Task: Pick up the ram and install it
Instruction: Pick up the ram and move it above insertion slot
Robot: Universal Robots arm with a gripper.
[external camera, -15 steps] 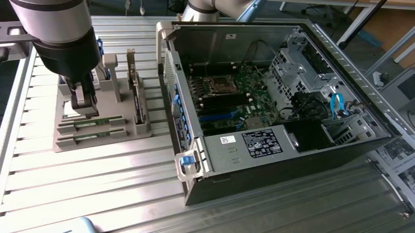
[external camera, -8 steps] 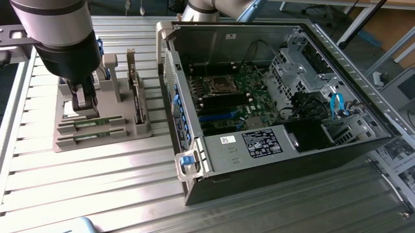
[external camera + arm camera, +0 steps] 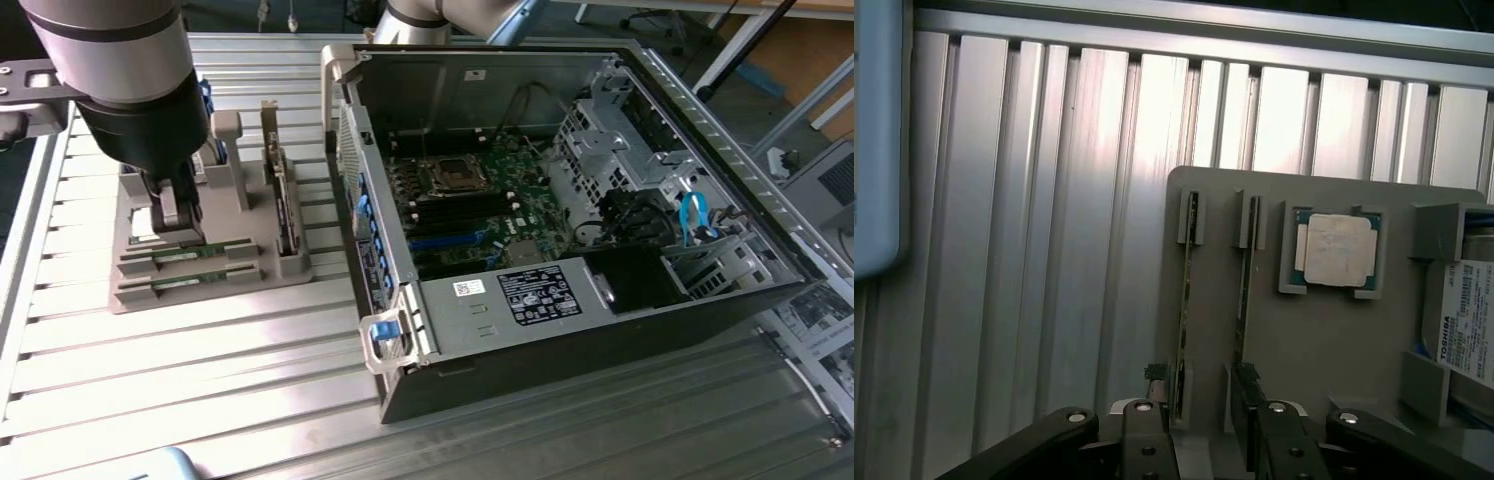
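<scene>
Wrist view is showing the gripper (image 3: 1211, 445) closest of all. Its two black fingers (image 3: 1147, 445) are standing apart, with nothing clamped between them. Just past the fingertips, two long thin boards are sitting edge-up in the slots of a grey tray (image 3: 1324, 350), parallel to each other: the first ram stick (image 3: 1185, 300) and, just beside it, the second ram stick (image 3: 1247, 290). Their near ends are lying close to the fingers, and I cannot tell if a finger is touching either one. Further along the same tray, a square silver CPU (image 3: 1339, 250) is resting in its frame, and a hard drive (image 3: 1466, 320) with a white label is sitting near it. Beyond the tray, the ribbed aluminium table (image 3: 1054, 200) is stretching away. In the exterior view the arm is hanging over the tray on the exterior view's left. An open computer case (image 3: 441, 300), with its motherboard (image 3: 467, 200) showing, is standing well apart on the exterior view's right.
</scene>
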